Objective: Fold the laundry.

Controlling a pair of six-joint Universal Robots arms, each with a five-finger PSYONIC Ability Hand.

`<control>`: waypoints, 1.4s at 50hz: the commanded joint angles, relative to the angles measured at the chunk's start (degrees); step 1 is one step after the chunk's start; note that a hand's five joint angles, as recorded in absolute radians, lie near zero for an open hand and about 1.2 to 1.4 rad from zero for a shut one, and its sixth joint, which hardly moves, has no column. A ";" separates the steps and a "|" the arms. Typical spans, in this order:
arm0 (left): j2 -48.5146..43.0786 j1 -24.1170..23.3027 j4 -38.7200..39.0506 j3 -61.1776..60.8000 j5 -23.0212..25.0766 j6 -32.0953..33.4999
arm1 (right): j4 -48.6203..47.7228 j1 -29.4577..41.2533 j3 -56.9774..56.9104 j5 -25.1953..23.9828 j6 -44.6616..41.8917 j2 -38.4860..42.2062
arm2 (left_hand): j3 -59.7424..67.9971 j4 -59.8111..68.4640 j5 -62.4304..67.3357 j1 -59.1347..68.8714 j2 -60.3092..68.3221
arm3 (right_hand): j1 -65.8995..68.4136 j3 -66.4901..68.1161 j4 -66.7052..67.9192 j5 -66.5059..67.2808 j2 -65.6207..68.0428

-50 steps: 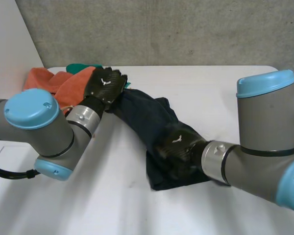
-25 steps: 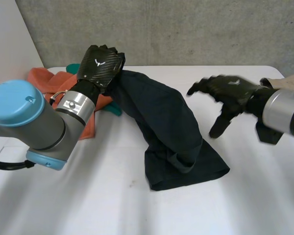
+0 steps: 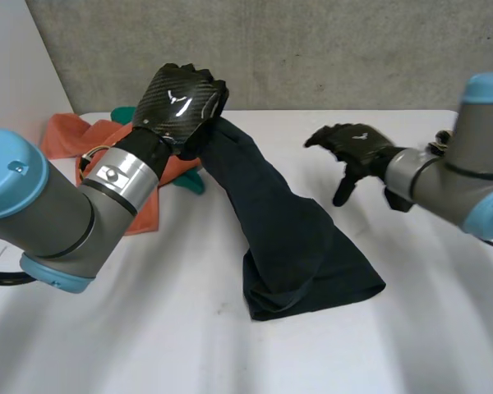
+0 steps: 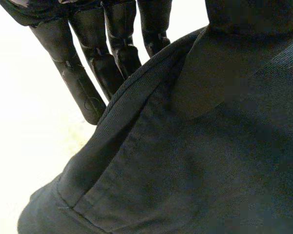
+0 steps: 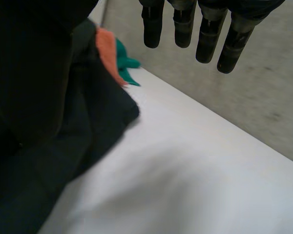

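A dark navy garment (image 3: 287, 238) hangs slanting from my left hand (image 3: 177, 103) down to the white table (image 3: 189, 328), where its lower end lies bunched. My left hand is raised at the back left and shut on the garment's upper end; in the left wrist view the dark garment (image 4: 195, 146) lies against the palm beside the fingers (image 4: 88, 92). My right hand (image 3: 353, 148) hovers above the table to the right of the garment, fingers spread and holding nothing. In the right wrist view its fingers (image 5: 185, 29) hang straight over the table (image 5: 195, 175), apart from the garment (image 5: 49, 122).
An orange cloth (image 3: 107, 139) is heaped at the back left of the table, with a green cloth (image 3: 193, 182) beside it. The orange cloth (image 5: 107, 48) and green cloth (image 5: 124, 61) lie behind the garment in the right wrist view. A grey wall (image 3: 312, 49) stands behind the table.
My right hand lifted off the garment's lower part, opened and drew away to the right. My left hand rose with the garment's upper end, pulling the cloth up into a slant.
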 commanded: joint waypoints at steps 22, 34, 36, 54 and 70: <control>-1.96 -0.08 2.67 8.90 3.20 -5.84 | -13.30 6.22 -1.14 15.61 11.59 -2.14 | 11.96 11.10 14.38 14.36 11.34 | 68.48 67.79 66.52 66.24 67.39; -9.08 0.01 4.08 12.07 1.71 -13.76 | -8.12 3.93 25.40 11.75 -5.11 -25.35 | 11.96 11.10 14.38 14.36 11.34 | 68.48 67.79 66.52 66.24 67.39; -11.18 0.10 3.64 11.98 1.71 -13.76 | -5.48 4.37 29.10 11.66 -6.17 -28.43 | 11.96 11.10 14.38 14.36 11.34 | 68.48 67.79 66.52 66.24 67.39; -13.30 2.91 -15.86 5.83 1.18 -13.41 | 3.67 17.99 34.56 12.54 -6.52 -27.39 | -32.06 -32.91 -29.63 -29.65 -32.67 | 4.18 3.49 2.22 1.94 3.09; 10.60 12.31 -31.69 -4.90 -5.15 -13.41 | 7.45 13.16 24.38 12.27 -23.39 -33.19 | -43.03 -43.88 -40.60 -40.63 -43.65 | 2.77 2.08 0.81 0.53 1.68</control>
